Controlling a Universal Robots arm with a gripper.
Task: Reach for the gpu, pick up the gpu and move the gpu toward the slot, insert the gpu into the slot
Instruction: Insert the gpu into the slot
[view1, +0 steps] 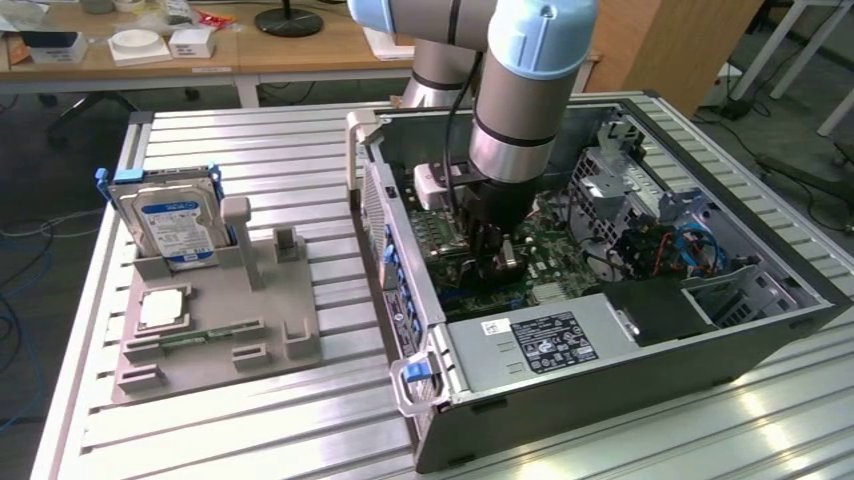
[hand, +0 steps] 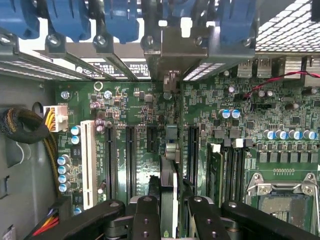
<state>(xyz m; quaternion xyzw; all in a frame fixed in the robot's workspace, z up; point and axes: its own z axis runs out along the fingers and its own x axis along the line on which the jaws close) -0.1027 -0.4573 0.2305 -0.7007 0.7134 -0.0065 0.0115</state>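
Inside the open computer case (view1: 747, 330): gripper (view1: 491, 262) low over the motherboard (hand: 240, 115), gpu (hand: 169, 170) clamped between narrow jaws.

Card seen edge-on in the wrist view, upright, running toward its silver bracket (hand: 170, 45) at the case's rear wall; appears to stand over the slot (hand: 171, 137), seating depth unclear; judgement: keep card edge parallel to the connector, bracket lined with its rear opening, press straight down without tilt; tray (view1: 214, 330) with hard drive (view1: 171, 222) sits well apart outside.
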